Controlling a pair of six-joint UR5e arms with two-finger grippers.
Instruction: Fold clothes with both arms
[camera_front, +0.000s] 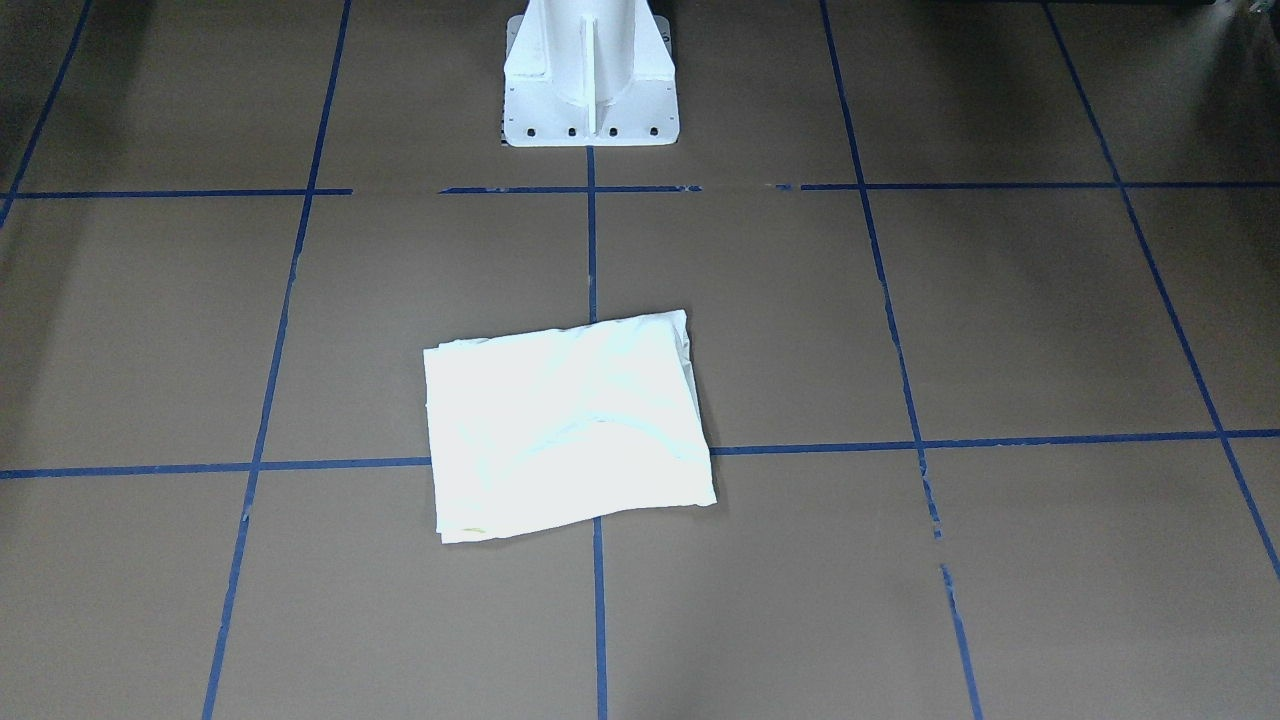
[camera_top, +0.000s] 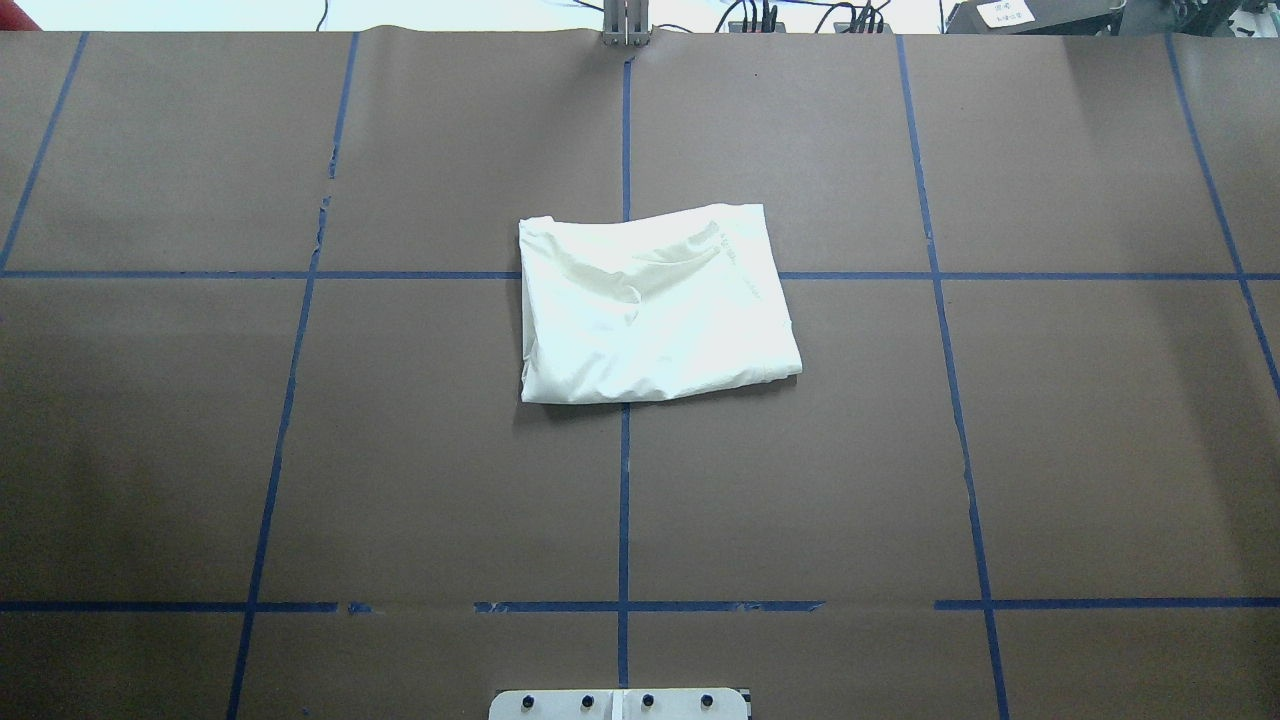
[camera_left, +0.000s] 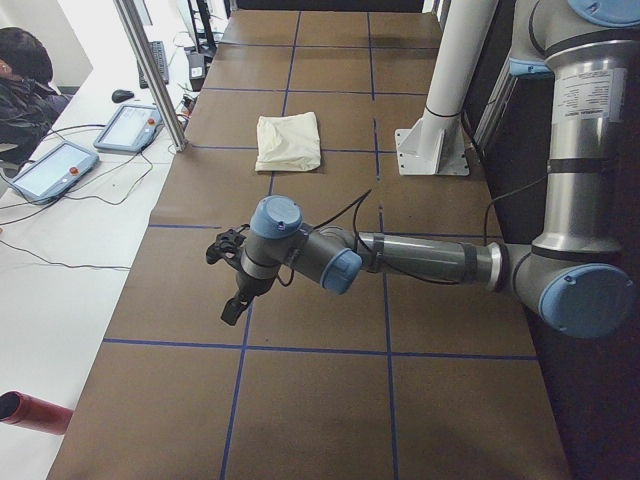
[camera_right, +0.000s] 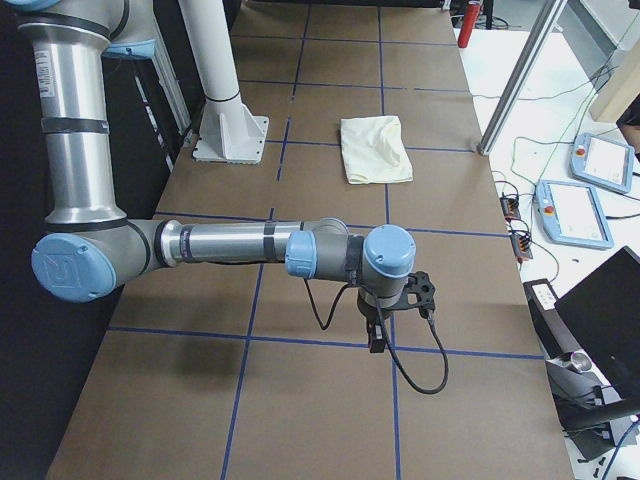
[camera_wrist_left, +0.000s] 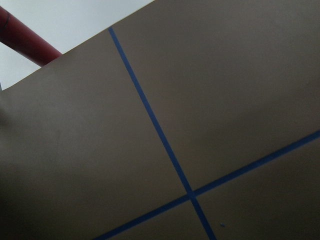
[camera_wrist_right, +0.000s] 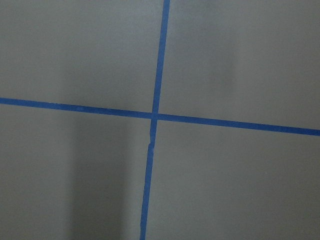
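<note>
The cream-white T-shirt lies folded into a compact rectangle near the middle of the brown table, plain cloth up, with the print hidden. It also shows in the overhead view and in both side views. Both arms are stretched out well above the table ends, far from the shirt. The left gripper shows only in the exterior left view, and the right gripper only in the exterior right view. I cannot tell whether either is open or shut. The wrist views show table and tape, and the left one also a red cylinder beyond the table edge.
The white pedestal base stands at the robot's side of the table. Blue tape lines grid the surface. A metal pole, teach pendants and a seated person are on the operators' side. A red cylinder lies beyond the table's corner.
</note>
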